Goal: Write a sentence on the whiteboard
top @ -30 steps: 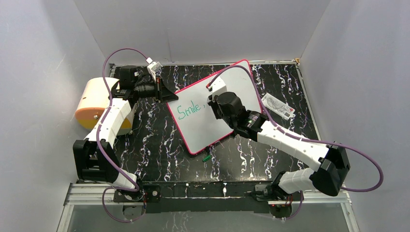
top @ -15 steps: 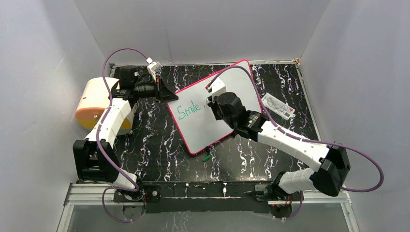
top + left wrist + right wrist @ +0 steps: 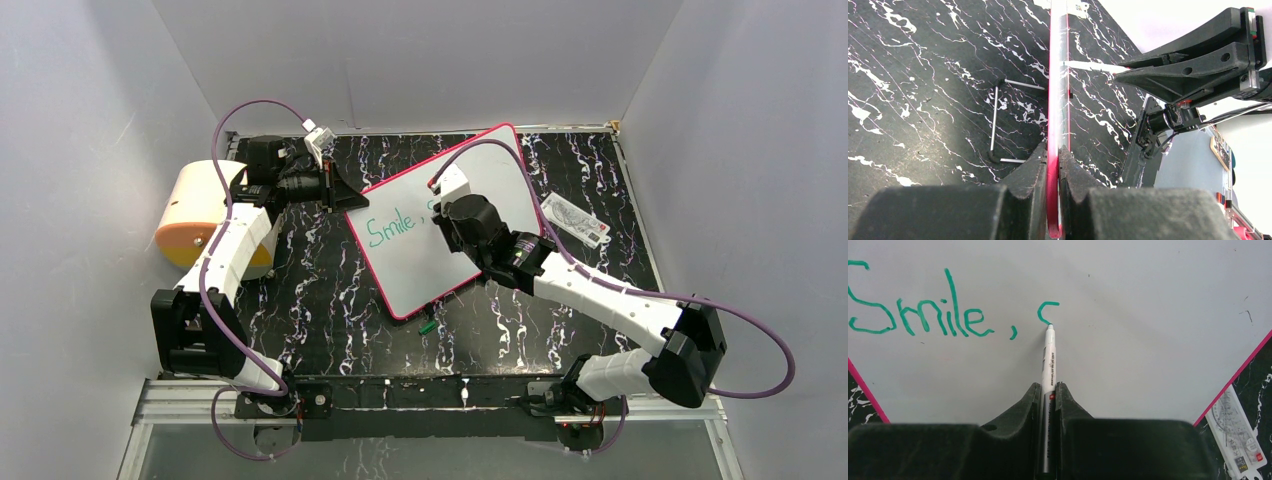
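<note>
The whiteboard [image 3: 425, 270] lies tilted on the dark marble table, white with a pink-red rim. My left gripper [image 3: 352, 198] is shut on its left rim; the left wrist view shows the rim [image 3: 1058, 75] edge-on between the fingers of that gripper [image 3: 1053, 155]. My right gripper [image 3: 447, 213] hovers over the board's middle, shut on a white marker [image 3: 1049, 360]. The marker's tip touches the whiteboard [image 3: 1148, 315]. The sentence [image 3: 923, 320] reads "Smile," in teal-green, followed by a small curved stroke at the marker tip. From above, the sentence [image 3: 390, 228] is partly hidden by the right wrist.
A white packet [image 3: 575, 220] with a red mark lies right of the board, also seen as the packet [image 3: 1240, 440] in the right wrist view. A green cap [image 3: 427, 326] sits at the board's near edge. A cream-and-orange roll [image 3: 195, 210] stands far left. A bent metal wire [image 3: 995, 120] lies beside the rim.
The right gripper has shifted slightly right with the marker, and a new curved teal stroke has appeared after the comma. The left arm and the board have not moved.
</note>
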Tool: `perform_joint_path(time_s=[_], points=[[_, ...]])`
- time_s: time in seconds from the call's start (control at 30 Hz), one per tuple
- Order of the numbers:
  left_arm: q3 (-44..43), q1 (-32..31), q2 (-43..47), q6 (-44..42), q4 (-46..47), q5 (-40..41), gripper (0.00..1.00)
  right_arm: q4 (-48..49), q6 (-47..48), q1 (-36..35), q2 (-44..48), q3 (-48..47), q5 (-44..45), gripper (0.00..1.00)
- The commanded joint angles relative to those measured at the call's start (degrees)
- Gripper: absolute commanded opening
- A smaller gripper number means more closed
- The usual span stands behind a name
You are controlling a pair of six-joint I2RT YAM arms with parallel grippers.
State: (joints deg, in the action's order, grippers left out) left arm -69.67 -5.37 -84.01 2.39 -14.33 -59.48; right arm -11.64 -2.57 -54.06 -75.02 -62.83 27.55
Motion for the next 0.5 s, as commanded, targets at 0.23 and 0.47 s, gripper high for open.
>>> perform_joint_path(time_s=[0.23, 0.47], points=[[1.98, -0.61, -1.33, -2.80, -2.99, 3.06, 0.00, -1.46, -1.33, 0.05, 0.47, 0.18, 1.67, 0.00], [2.03, -0.61, -1.33, -2.83, -2.97, 2.98, 0.00, -1.91, -1.63, 0.10, 0.87, -0.19, -1.57, 0.00]])
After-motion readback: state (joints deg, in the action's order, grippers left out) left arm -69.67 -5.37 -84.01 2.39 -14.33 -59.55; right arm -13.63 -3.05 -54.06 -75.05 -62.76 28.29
